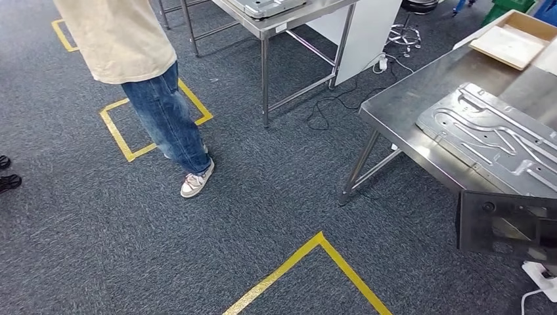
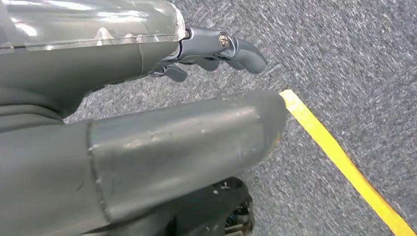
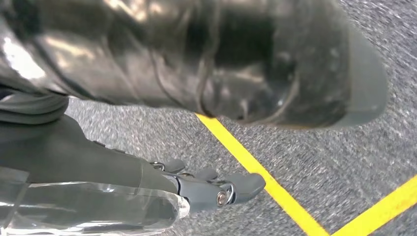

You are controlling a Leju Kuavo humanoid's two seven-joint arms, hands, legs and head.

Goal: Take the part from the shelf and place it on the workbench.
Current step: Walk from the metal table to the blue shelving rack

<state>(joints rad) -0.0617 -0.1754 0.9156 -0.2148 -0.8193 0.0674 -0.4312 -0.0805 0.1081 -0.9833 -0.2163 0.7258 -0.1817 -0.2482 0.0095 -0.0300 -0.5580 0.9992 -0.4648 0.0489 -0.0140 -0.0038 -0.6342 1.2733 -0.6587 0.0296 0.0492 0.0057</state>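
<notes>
- The left hand [image 2: 216, 51] hangs over the grey carpet [image 1: 276, 197]; its fingers are loosely curled and apart, and nothing lies in them.
- The right hand [image 3: 206, 184] likewise hangs over the carpet near a yellow tape line [image 3: 255, 169], fingers loosely apart, holding nothing.
- A pressed metal part [image 1: 489, 138] with raised channels lies flat on the steel tabletop [image 1: 407, 98] at the right of the head view, its near edge close to the tabletop's rim.
- Judged from this, the part looks already placed and both hands are free of it, so the task seems at or near its end; whether this is the very part taken from the shelf, I cannot tell.
- A wooden tray [image 1: 512, 39] sits farther back on the same tabletop, well apart from the part.
- A person [image 1: 141, 79] in jeans stands on the carpet by a yellow taped square [image 1: 118, 131], away from the tabletop.
- What may be left, if anything, is only stepping clear.
</notes>
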